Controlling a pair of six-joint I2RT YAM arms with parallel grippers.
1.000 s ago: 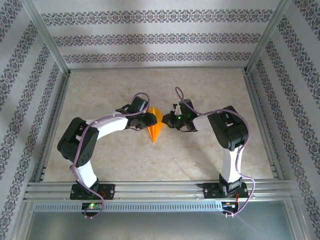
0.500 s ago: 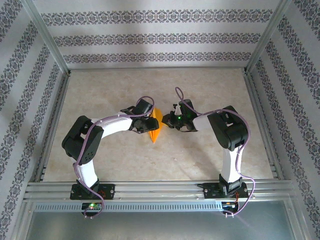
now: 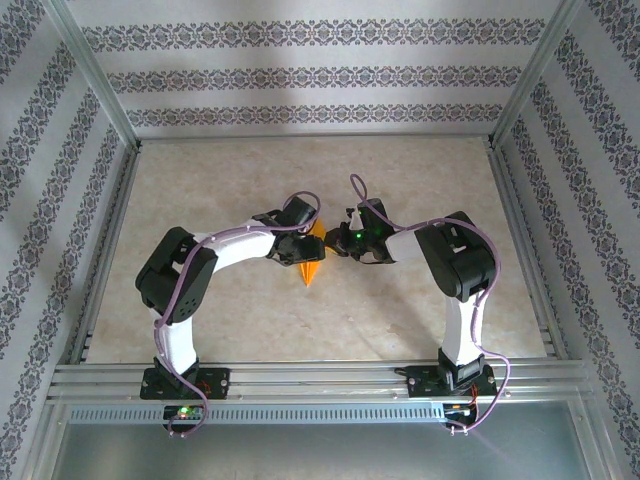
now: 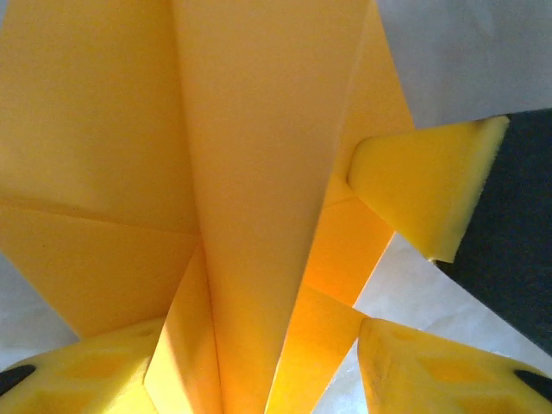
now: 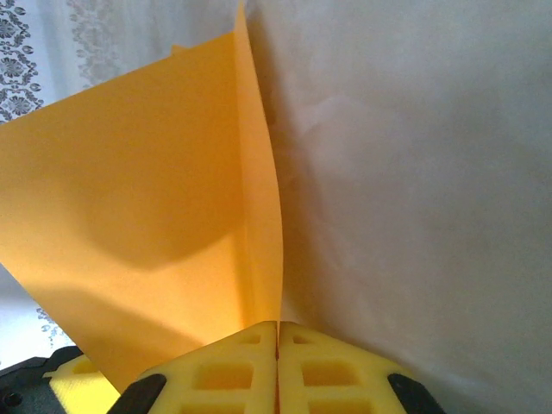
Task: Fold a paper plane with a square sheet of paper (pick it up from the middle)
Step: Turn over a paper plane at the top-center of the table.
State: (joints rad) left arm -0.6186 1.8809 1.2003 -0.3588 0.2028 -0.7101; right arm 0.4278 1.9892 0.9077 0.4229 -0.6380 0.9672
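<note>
Orange paper plane (image 3: 311,263) sits at the middle of the marbled table (image 3: 420,170), between the two arms, with its sharp tip pointing toward the near edge and its wide end raised between the grippers. Right gripper (image 3: 334,243) reaches in from the right side; in the right wrist view its yellow fingers (image 5: 216,371) are pressed together, and the thin upright fold of the paper enters the seam between them, so it pinches the plane at its edge. Left gripper (image 3: 299,247) reaches in from the left side, directly over the plane's wide end. In the left wrist view its jaws stand spread, one yellow finger at each lower corner, and the plane's centre ridge runs up between them. Whether either left finger touches the paper cannot be told. Several creases and layered flaps are visible on the plane in that view. Pale table surface shows past the paper's right edge.
</note>
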